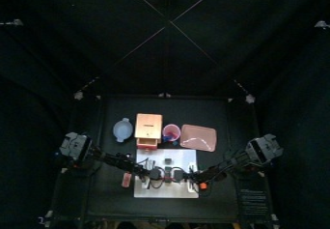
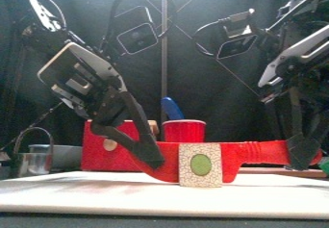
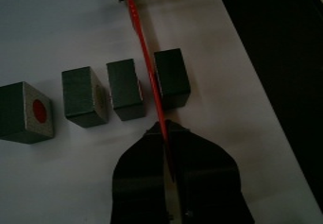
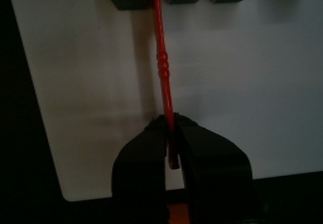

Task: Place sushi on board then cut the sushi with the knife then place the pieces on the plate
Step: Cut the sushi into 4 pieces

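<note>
Nearest the front edge stands the end block of the sushi roll (image 2: 199, 164), its pale face with a green centre turned outward. It sits on the white cutting board (image 1: 168, 191), which lies at the front middle of the surface, so the first step looks done and cutting is the step in hand.

Each arm reaches in from its own side. The left pincer (image 3: 167, 138) is pressed together on one end of the red knife (image 4: 161, 58), close beside the blocks. The right pincer (image 4: 168, 129) is pinching the other end, further along the board. The blade is edge-down between the blocks, at the board. In the left wrist view it lies in the seam between two of the three blocks that sit close together, and a fourth block stands slightly apart.

To cut well, I judge both ends should go down level and straight. A tilted blade would likely ride up on a block and shove the row sideways.

Behind the board stand the pale wooden box (image 1: 149, 125) and, to its right, the pink tray (image 1: 202, 136). The blue-grey bowl (image 1: 122, 129) is left of the box. The red cup (image 2: 184, 129) with the blue knife (image 2: 171, 107) stands between box and tray, close to the path to the tray. A round metal cutter (image 2: 37, 160) sits at the far left, clear of the work.
</note>
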`<state>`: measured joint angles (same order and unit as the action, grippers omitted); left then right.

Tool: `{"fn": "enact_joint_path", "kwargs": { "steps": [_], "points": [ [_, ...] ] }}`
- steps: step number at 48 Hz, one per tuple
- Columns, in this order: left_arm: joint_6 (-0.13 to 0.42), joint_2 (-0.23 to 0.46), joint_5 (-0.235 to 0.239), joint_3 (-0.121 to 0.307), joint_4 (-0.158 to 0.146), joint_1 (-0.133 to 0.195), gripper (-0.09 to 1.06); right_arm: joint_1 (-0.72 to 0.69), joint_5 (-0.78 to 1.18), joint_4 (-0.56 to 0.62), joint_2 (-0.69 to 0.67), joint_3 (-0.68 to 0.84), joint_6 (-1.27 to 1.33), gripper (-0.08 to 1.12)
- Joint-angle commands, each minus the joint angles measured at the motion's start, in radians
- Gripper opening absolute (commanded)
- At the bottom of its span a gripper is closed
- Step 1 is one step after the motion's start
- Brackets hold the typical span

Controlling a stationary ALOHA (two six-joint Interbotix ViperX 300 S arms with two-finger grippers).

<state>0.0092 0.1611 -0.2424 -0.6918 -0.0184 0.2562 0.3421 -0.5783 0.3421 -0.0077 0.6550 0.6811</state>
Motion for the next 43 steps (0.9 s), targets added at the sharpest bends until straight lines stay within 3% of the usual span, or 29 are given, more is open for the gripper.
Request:
{"fn": "enact_joint_path", "kwargs": {
  "steps": [1,7,14,27,34,43],
  "points": [
    [0.006,-0.104,-0.006,0.023,-0.029,0.008,0.3,-0.012,-0.034,0.031,-0.083,-0.038,-0.003,0.32],
    [0.006,-0.161,-0.014,0.012,-0.064,-0.028,0.33,-0.015,-0.094,0.043,-0.135,-0.04,0.002,0.32],
    [0.003,-0.169,-0.034,0.0,-0.067,-0.067,0.4,-0.015,-0.143,0.043,-0.178,-0.037,0.002,0.32],
    [0.002,-0.156,-0.126,-0.008,-0.064,-0.12,0.79,-0.015,-0.201,0.014,-0.206,-0.034,0.006,0.32],
    [0.003,-0.156,-0.181,-0.011,-0.051,-0.133,0.94,-0.015,-0.23,-0.081,-0.213,-0.031,0.008,0.32],
    [0.005,-0.156,-0.262,-0.017,-0.04,-0.169,0.97,-0.021,-0.262,-0.267,-0.235,-0.023,0.067,0.32]
  ]
}}
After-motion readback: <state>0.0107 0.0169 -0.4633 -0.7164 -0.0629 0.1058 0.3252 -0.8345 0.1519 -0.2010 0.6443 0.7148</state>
